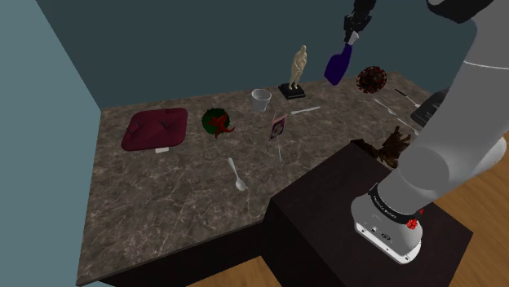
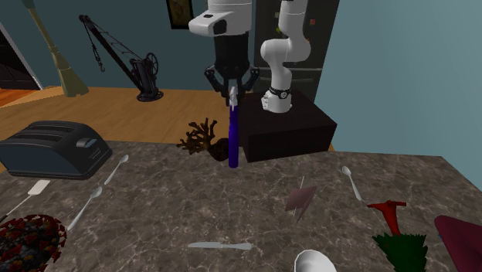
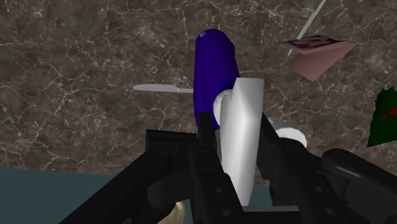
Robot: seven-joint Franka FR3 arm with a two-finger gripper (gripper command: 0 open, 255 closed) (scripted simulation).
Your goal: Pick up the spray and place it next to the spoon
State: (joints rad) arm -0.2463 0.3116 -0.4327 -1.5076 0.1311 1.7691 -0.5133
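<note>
Gripper [image 2: 233, 93]: clamped on white head of purple spray bottle [image 2: 233, 139].
Lift: spray bottle hangs above the counter [image 1: 163, 204].
Spoon [image 1: 237, 174]: well apart.

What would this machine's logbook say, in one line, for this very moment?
pincer: shut on spray bottle | spray bottle: purple, hanging above countertop | spoon: flat on countertop, well apart from bottle

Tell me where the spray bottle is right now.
In the shoulder view's upper right, the purple spray bottle hangs clasped in the gripper above the counter, between the pale figurine and the dark red ball.
</note>
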